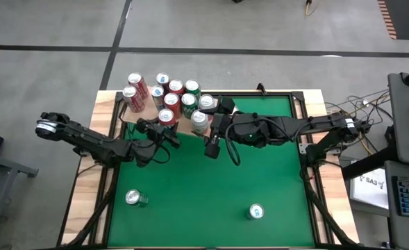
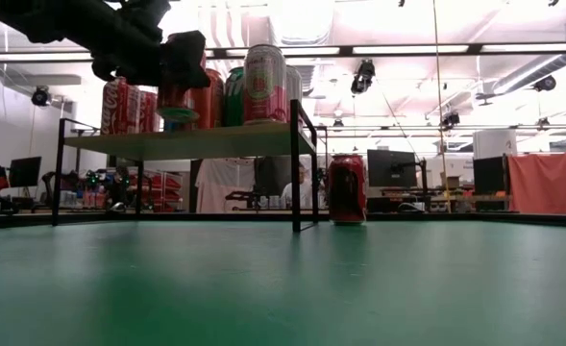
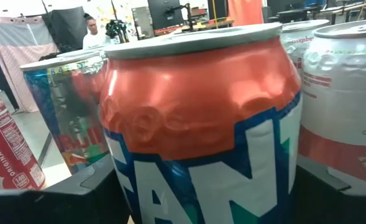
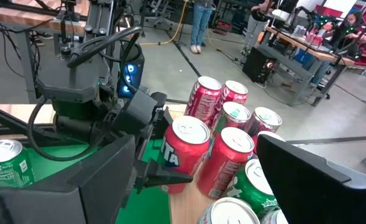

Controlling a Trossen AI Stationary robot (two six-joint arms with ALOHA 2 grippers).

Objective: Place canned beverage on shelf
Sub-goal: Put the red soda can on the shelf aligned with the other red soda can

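The left gripper (image 1: 168, 136) has its jaws clamped around a red soda can (image 1: 166, 117), which is held just above the front edge of the shelf (image 1: 183, 128) among a cluster of other cans (image 1: 171, 94). In the left wrist view the held can (image 3: 201, 124) fills the gap between the two fingers, with neighbours close on both sides. The right gripper (image 1: 211, 147) hovers just beside the shelf over the green counter (image 1: 204, 194), its jaws apart and holding nothing.

The can is likely a thin metal cylinder: stiff enough when full, but its smooth wall is slippery and dents under a hard squeeze. The body already shows small dimples near the shoulder. Mid-height on the straight wall looks the safest place to hold, squarely across the width, keeping clear of the tapered top. Two more cans (image 1: 135, 198) (image 1: 256, 211) wait on the counter, well apart.
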